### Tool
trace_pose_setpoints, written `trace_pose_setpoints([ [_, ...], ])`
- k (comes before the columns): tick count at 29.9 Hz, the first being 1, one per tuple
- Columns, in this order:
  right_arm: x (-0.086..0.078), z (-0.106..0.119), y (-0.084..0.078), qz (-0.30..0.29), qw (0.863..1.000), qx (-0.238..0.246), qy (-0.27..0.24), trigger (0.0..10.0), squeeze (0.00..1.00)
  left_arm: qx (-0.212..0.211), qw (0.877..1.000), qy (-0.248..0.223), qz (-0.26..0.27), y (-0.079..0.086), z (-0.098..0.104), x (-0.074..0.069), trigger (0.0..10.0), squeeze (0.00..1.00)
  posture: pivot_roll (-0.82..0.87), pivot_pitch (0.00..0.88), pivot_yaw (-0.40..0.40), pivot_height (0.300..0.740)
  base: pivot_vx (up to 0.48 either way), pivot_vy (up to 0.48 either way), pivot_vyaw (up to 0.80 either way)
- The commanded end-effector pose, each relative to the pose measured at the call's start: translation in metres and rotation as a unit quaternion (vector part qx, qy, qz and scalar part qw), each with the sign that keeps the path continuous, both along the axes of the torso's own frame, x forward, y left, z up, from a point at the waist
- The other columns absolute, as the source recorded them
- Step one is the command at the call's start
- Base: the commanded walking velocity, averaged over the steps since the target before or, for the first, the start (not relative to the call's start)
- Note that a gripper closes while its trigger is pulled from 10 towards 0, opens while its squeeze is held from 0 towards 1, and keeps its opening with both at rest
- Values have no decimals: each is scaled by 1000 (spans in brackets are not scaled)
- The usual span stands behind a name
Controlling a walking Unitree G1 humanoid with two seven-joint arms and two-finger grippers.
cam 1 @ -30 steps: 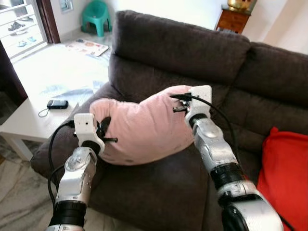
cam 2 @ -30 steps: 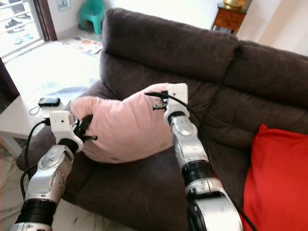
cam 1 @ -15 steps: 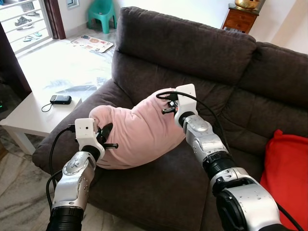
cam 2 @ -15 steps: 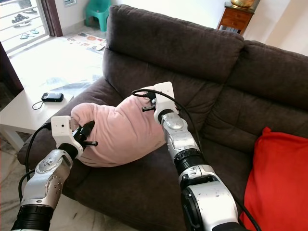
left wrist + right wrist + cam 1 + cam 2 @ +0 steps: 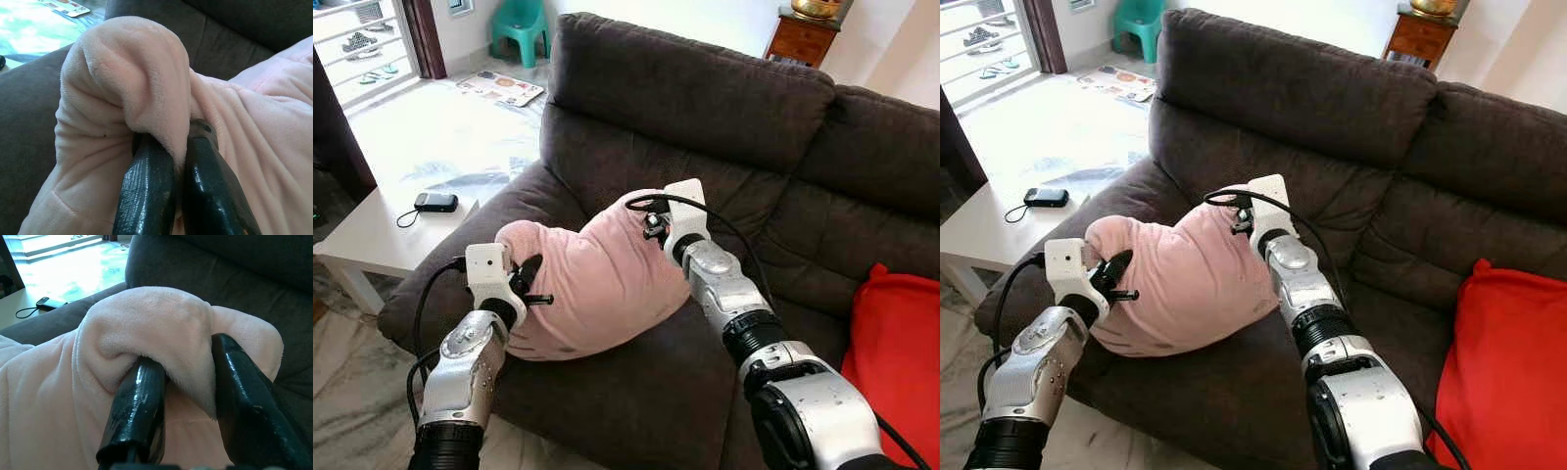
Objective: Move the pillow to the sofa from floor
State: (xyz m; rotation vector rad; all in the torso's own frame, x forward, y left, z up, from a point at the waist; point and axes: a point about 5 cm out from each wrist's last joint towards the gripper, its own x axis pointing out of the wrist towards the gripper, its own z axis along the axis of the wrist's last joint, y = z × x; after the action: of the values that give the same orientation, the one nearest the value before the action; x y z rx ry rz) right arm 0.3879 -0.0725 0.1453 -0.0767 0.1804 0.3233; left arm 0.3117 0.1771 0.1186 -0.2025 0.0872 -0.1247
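A soft pink pillow [image 5: 592, 279] rests on the left seat cushion of the dark brown sofa [image 5: 705, 108], against its left armrest. My left gripper [image 5: 524, 279] is shut on the pillow's left corner; in the left wrist view a fold of pink plush [image 5: 142, 83] is pinched between the black fingers [image 5: 146, 191]. My right gripper [image 5: 651, 223] is shut on the pillow's upper right corner, and the right wrist view has pink fabric [image 5: 156, 328] squeezed between its fingers [image 5: 139, 411].
A red cushion [image 5: 896, 352] lies on the sofa's right seat. A white low table [image 5: 382, 235] with a black phone [image 5: 435, 202] stands left of the armrest. A green plastic chair [image 5: 521, 22] and a wooden cabinet [image 5: 798, 39] stand behind.
Both grippers have lowered the pillow slightly. The camera has also tilted down and turned left slightly.
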Motion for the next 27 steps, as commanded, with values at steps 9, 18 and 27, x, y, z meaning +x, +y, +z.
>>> trace_pose_setpoints([
  [9, 2, 20, 23, 40, 998, 14, -37, 10000, 1000, -33, 999, -21, 8, -13, 9, 7, 10000, 0, 177, 0, -179, 740, 0, 0, 0],
  [18, 1, 19, 24, 41, 998, 7, -37, 10000, 1000, -36, 999, -14, 17, -12, 6, 6, 10000, 0, 178, 0, -180, 740, 0, 0, 0],
  [27, 6, 20, 9, -12, 999, -7, -46, 10000, 0, -47, 998, -7, 30, -11, 4, 7, 10000, 0, 175, 0, -176, 740, 0, 0, 0],
])
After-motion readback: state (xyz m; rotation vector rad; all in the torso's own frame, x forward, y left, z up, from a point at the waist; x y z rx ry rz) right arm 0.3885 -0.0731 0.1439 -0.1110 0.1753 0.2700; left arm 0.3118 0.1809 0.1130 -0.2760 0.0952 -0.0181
